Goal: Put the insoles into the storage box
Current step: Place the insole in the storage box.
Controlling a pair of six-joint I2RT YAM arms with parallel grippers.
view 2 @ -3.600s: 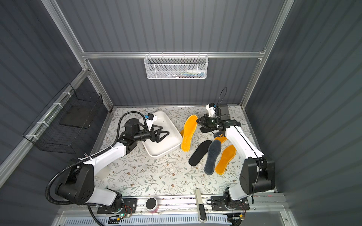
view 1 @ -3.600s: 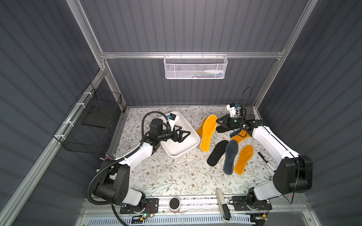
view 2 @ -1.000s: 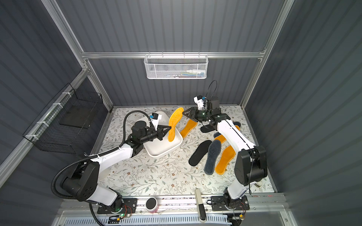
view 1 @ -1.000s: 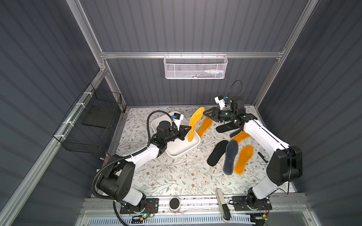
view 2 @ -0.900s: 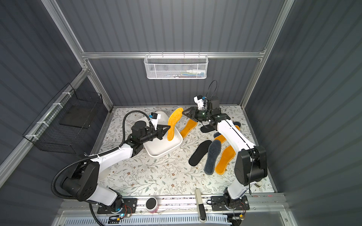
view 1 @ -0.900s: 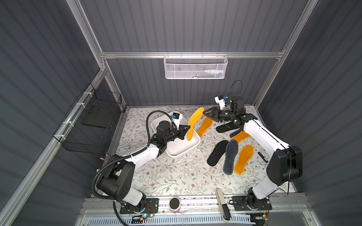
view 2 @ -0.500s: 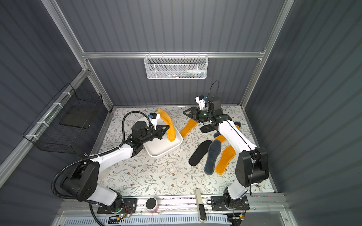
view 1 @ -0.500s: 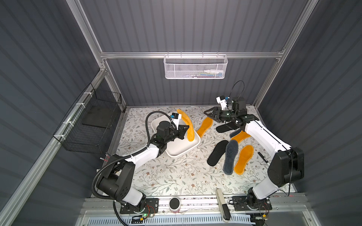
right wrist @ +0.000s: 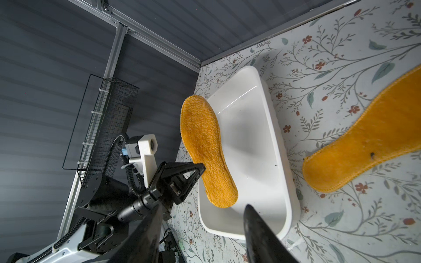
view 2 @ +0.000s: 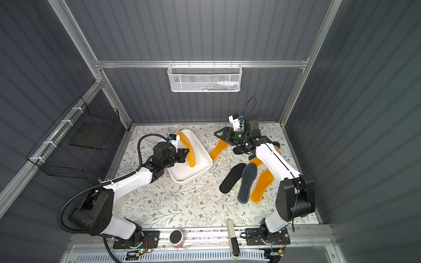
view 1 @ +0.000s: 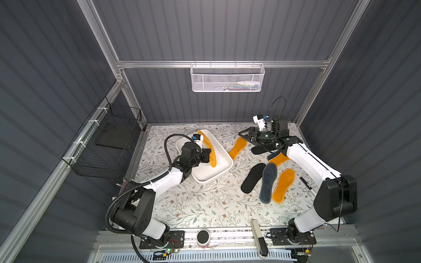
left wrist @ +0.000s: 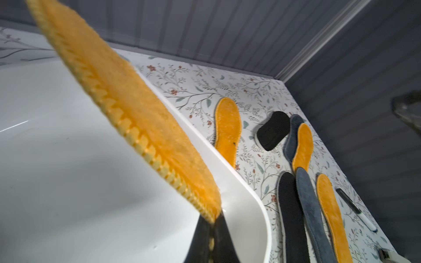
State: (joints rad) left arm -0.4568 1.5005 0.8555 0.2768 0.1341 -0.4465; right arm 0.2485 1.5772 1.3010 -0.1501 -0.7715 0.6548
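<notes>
My left gripper (view 1: 208, 156) is shut on the edge of an orange insole (view 1: 208, 145), which hangs tilted over the white storage box (view 1: 229, 159); its toe reaches past the box's far rim. In the left wrist view the fingers (left wrist: 205, 236) pinch this insole (left wrist: 127, 109) above the box floor (left wrist: 68, 182). My right gripper (view 1: 242, 136) is open and empty, above the table near a second orange insole (view 1: 238, 148) lying beside the box. A black insole (view 1: 252, 177), a grey-blue one (view 1: 268, 182) and an orange one (view 1: 283, 185) lie at right. More insoles (view 1: 279, 159) lie partly under my right arm.
A white mesh basket (view 1: 227, 78) hangs on the back wall. A black wire basket (view 1: 107, 145) is fixed to the left wall. A black marker pen (view 1: 305, 183) lies near the right arm's base. The storage box holds nothing but the hanging insole.
The left gripper closed on the orange insole, which now hangs over the box. The right gripper's jaws widened and it drew back slightly.
</notes>
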